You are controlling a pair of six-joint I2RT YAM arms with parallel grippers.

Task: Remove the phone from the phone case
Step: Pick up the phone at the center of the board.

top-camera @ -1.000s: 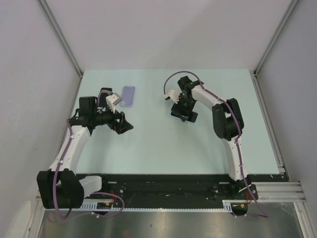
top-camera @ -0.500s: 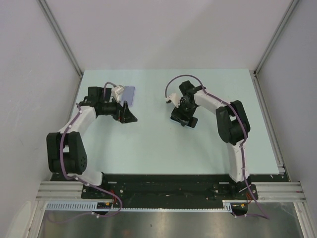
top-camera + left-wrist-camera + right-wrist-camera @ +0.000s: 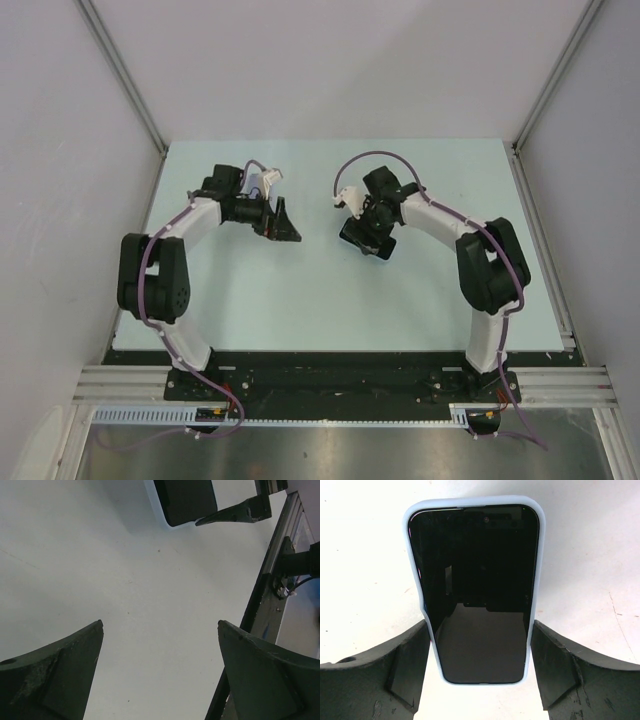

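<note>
Pale blue case (image 3: 475,501), soft-looking, with rounded corners and a raised rim all round. Phone (image 3: 477,590) seated in it, glossy black glass toward the wrist camera, screen dark with faint reflections. Right hand (image 3: 480,625) clasps the pair across the width: two matte black wedge-shaped fingers (image 3: 395,675), scuffed at the pads, press one on each long edge of the case. They sit low on its length, and the top half juts free beyond them. From the left wrist the case shows one rounded corner with a soft shadow on the counter (image 3: 300,300) beneath, so that end sits off the surface; whether the rest is lifted, cannot tell. Overhead view puts the bundle right of centre, mid-depth. Counter pale mint, smooth, matte, with a few fine specks and hairline scratches. Left hand (image 3: 160,625) spread wide, nothing between its fingers (image 3: 55,680), which are worn grey at the tips, with bare counter under the gap. It points toward the phone, well apart from it. Black metal rail (image 3: 265,595) runs along the counter's edge in that view.
</note>
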